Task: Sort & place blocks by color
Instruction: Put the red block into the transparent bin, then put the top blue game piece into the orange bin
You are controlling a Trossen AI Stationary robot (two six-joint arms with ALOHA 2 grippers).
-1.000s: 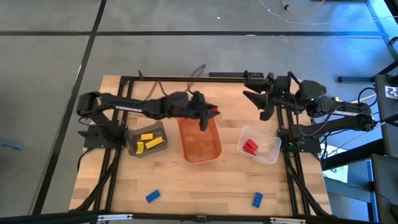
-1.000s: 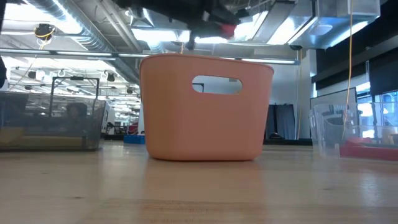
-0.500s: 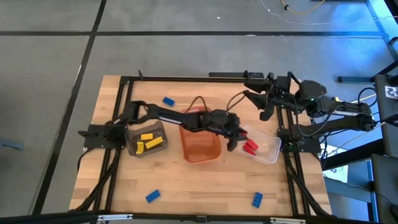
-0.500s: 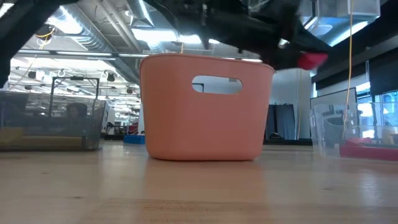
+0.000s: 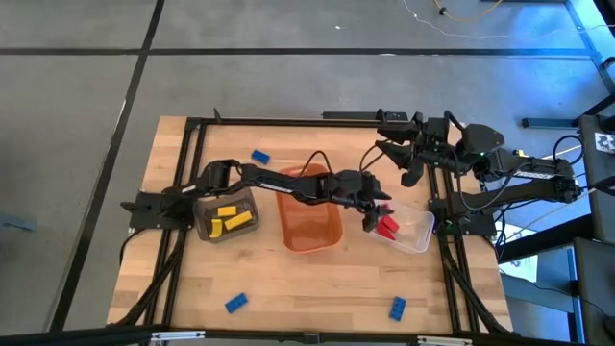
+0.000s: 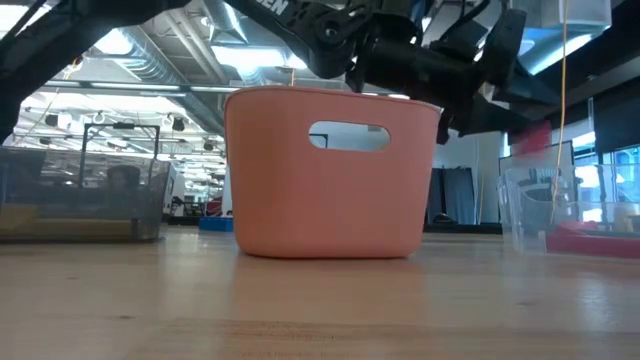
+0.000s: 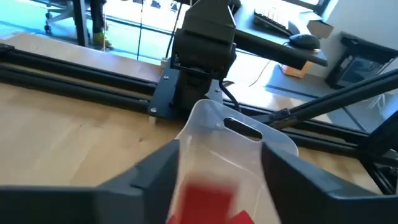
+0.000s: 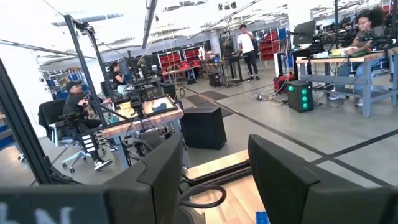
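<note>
Starting left of the orange tub [image 5: 309,222], a dark bin [image 5: 227,213] holds yellow blocks [image 5: 231,218]; blue blocks lie loose on the desk [image 5: 317,288], one [image 5: 260,156] behind the tub, one [image 5: 235,304] in front to its left, one [image 5: 398,308] in front to its right. Reaching across the tub, the left gripper [image 5: 377,217] hangs over the clear bin [image 5: 415,234] just right of it, jaws spread, a blurred red block [image 7: 208,199] between them above red blocks [image 5: 387,227] lying inside. I judge it could bounce out, since it falls near the bin's tub-side rim. Right gripper [image 5: 408,165] waits behind the bin, jaws apart, empty
</note>
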